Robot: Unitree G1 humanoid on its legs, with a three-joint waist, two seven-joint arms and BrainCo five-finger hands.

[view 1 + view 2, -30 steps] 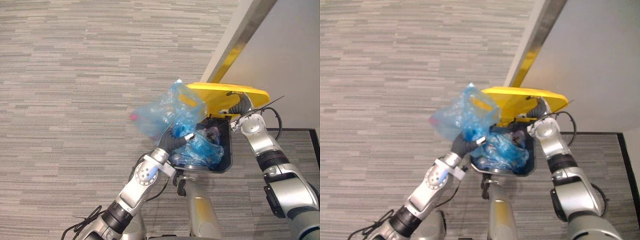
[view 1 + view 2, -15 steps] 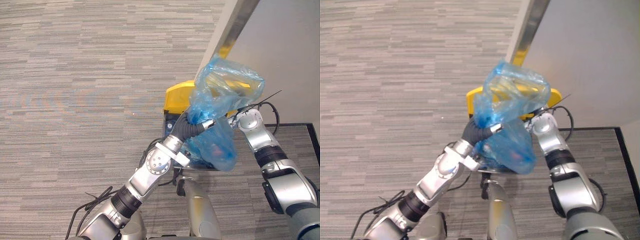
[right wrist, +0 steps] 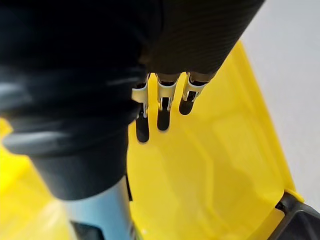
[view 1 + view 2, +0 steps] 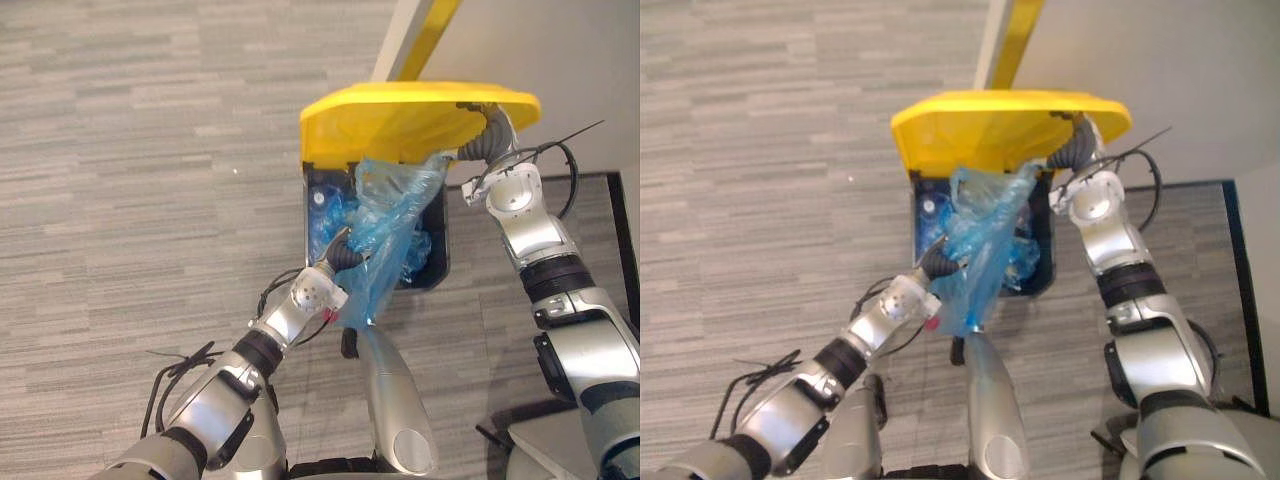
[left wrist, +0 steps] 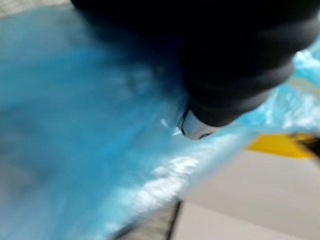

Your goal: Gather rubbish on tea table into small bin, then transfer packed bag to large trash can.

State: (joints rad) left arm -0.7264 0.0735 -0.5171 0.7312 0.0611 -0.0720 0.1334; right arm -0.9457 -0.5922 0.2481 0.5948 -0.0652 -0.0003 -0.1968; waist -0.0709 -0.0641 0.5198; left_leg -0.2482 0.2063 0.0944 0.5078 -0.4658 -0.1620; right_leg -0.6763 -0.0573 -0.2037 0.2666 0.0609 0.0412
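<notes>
Blue translucent plastic bag (image 4: 385,215) drapes over left robot hand (image 4: 343,256), grip I cannot tell; long axis runs ahead across above the dark trash can (image 4: 440,250). Right robot hand (image 3: 161,117), fingers straight, props yellow lid (image 4: 400,115).

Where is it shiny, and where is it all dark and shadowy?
Left eye view: the yellow lid is brightly lit, the large trash can beneath it sits in shadow. Right wrist view: the lid looks dimmer close under the right hand. Left wrist view: light glows through the blue bag.
</notes>
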